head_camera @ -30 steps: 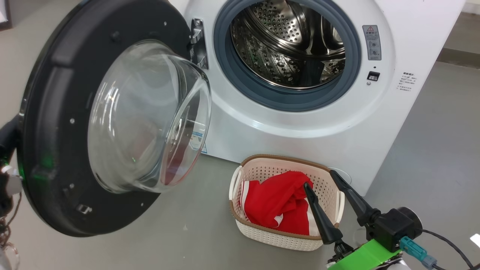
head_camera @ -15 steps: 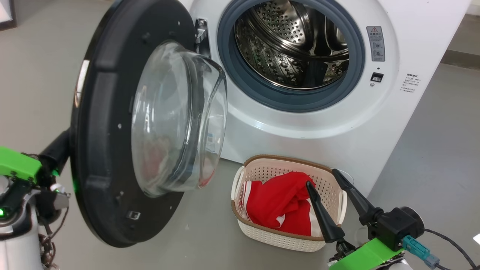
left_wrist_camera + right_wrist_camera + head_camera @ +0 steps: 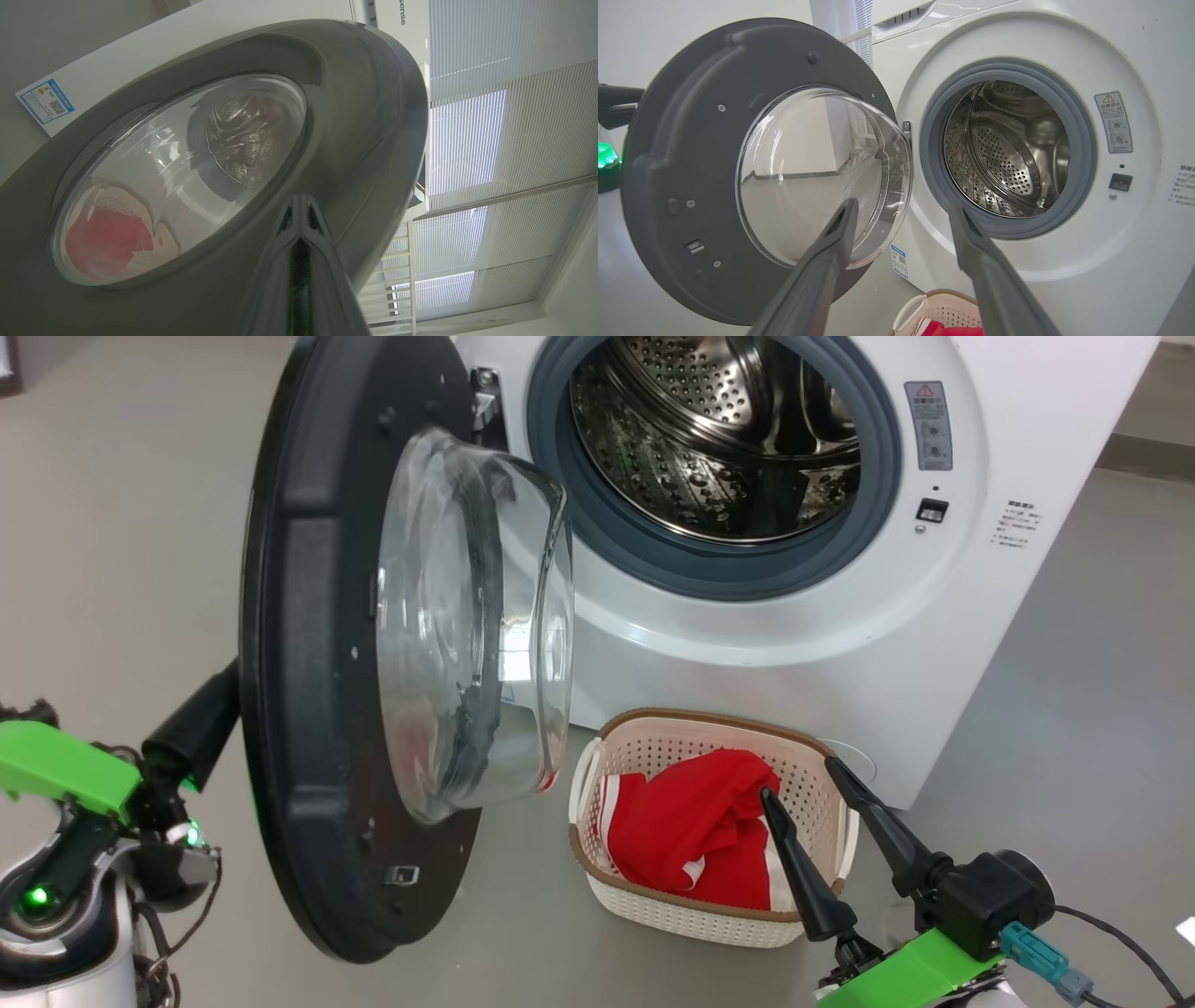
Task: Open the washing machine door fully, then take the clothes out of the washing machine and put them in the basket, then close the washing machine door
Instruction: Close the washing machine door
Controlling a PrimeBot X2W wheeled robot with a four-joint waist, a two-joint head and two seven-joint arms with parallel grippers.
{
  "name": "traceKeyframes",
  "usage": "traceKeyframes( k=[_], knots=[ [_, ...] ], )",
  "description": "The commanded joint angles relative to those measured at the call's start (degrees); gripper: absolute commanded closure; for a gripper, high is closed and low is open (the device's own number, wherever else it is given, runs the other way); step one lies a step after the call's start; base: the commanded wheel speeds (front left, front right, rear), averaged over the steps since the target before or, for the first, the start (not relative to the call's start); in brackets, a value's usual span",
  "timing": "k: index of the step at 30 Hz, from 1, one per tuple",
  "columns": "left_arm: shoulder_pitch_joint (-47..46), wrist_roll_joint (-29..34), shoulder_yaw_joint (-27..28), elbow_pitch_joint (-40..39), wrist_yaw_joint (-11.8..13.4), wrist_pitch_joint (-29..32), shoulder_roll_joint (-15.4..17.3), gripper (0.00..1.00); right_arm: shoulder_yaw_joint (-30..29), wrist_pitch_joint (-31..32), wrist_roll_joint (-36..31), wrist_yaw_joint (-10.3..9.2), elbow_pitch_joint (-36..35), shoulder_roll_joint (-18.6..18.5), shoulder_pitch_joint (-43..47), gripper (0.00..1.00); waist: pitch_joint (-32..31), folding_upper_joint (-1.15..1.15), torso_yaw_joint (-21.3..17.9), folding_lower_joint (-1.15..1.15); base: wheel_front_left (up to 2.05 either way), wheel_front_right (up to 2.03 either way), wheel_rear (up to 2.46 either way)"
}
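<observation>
Our left gripper (image 3: 224, 686) reaches in from the near left. Its fingers (image 3: 301, 242) are pressed together, holding nothing, and their tips rest against the glossy outer face of the washing machine door (image 3: 308, 663). The door stands partly open, hinged at the left of the opening. From the head view it is turned nearly edge-on to us, and its clear glass bowl (image 3: 467, 625) bulges to the right toward the washing machine (image 3: 794, 644).

The mouth of the machine is uncovered. Inside the grey gasket (image 3: 691, 581) we see bare perforated steel in the drum (image 3: 719, 439).

The basket (image 3: 700, 714) sits on the floor (image 3: 1074, 709) just in front of the machine, below the opening and to the right of the door's lower edge. The clothes (image 3: 691, 831) lie in it as a crumpled red heap with white trim.

Our right gripper (image 3: 797, 778) is at the near right, beside the basket's right end. Its fingers are spread apart and hold nothing. In the right wrist view they point toward the machine, one (image 3: 831, 252) in front of the door's glass and the other toward the drum opening.
</observation>
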Motion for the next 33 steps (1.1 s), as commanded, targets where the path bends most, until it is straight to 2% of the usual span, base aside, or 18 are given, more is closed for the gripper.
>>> traceKeyframes(
  k=[1,19,26,33],
  knots=[
    [0.2,-1.19,-0.15,-2.58,0.33,0.72,0.54,1.0,1.1,-0.37,0.79,0.28,-1.36,0.03,-2.42,0.0,0.42,0.0,-0.7,0.0,0.0,0.0,0.0],
    [3.57,-8.5,-7.87,-6.69,-0.67,-4.9,0.15,1.0,0.85,-0.37,0.96,0.28,-1.31,0.03,-3.55,0.0,1.7,0.0,-6.75,0.0,0.0,0.0,0.0],
    [4.82,-10.75,-10.92,-8.4,-1.13,-7.79,0.14,1.0,0.69,-0.37,1.3,0.28,-1.39,0.03,-4.12,0.0,2.52,0.0,-10.23,0.0,0.0,0.0,0.0],
    [4.78,-13.55,-12.34,-7.89,-2.8,-10.69,0.14,1.0,0.53,-0.37,1.23,0.28,-1.43,0.03,-4.38,0.0,3.12,0.0,-14.82,0.0,0.0,0.0,0.0]
  ],
)
